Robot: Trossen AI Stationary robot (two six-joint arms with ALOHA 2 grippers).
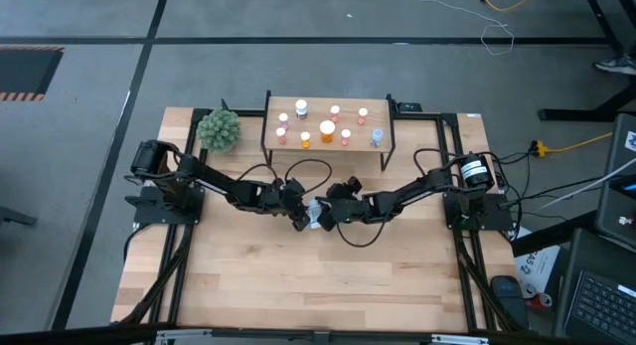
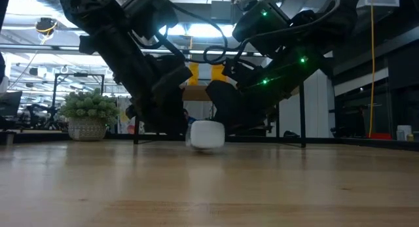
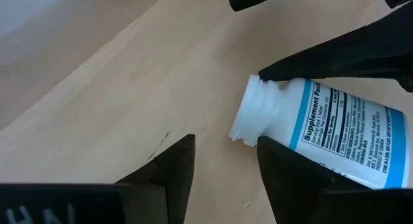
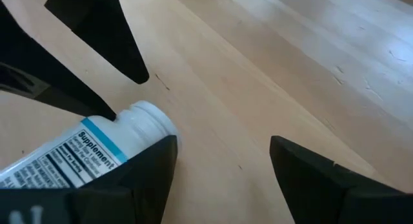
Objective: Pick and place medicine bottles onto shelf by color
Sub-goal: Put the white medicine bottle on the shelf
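White bottle (image 3: 322, 130) lying on its side on the tabletop (image 1: 298, 275), in front of the shelf (image 1: 328, 101), ribbed white cap on. Left gripper (image 3: 222, 169) spread, one finger touching the bottle's shoulder. Right gripper (image 4: 222, 162) spread too, bottle neck beside one finger. Other bottles (image 1: 327, 126) upright on the shelf.

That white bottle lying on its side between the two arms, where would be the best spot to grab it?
The white bottle lies flat on the table, so come from above and close across its round labelled body, not the narrow ribbed cap, which offers little surface. The left tool and right tool both sit open near the neck end; shifting toward the label looks steadier.
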